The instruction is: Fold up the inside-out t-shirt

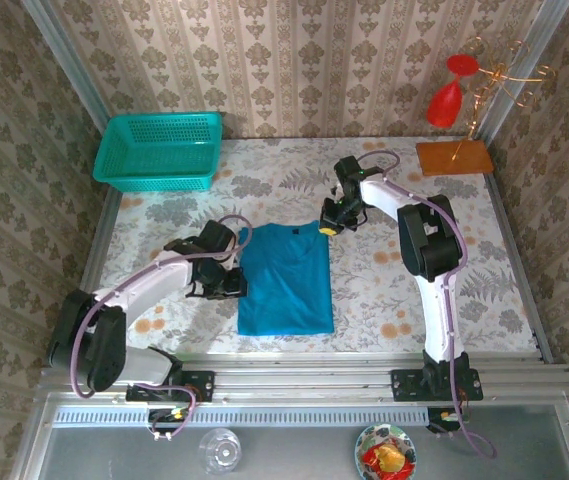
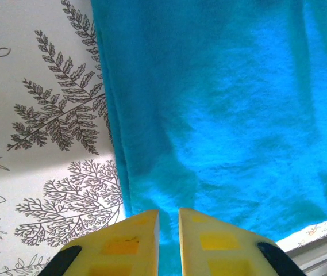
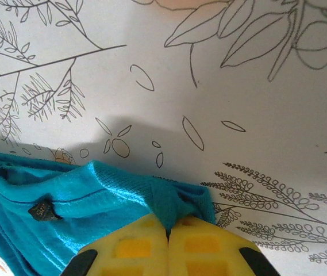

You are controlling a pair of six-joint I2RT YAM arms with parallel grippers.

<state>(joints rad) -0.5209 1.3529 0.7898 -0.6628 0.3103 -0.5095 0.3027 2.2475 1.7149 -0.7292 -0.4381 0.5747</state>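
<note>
The right hand (image 1: 328,226) is pinching a bunched corner of the inside-out t-shirt (image 1: 286,280), with the rest of the cloth spreading away from it as a neat rectangle toward the arm bases. The left hand (image 1: 226,285) is hovering just beside the shirt's opposite long edge.

The right wrist view is showing the right hand (image 3: 168,225) with its fingers pressed together on a pulled-up fold of the t-shirt (image 3: 94,195). A small dark tag (image 3: 42,211) and a stitched seam are lying just beside that fold, the tag showing from above as a small dark spot.

The left wrist view is showing the left hand (image 2: 169,221) with its fingers a slim gap apart. The t-shirt (image 2: 226,115) is lying flat ahead of them, and the leaf-printed counter (image 2: 37,86) is showing beside it.
</note>
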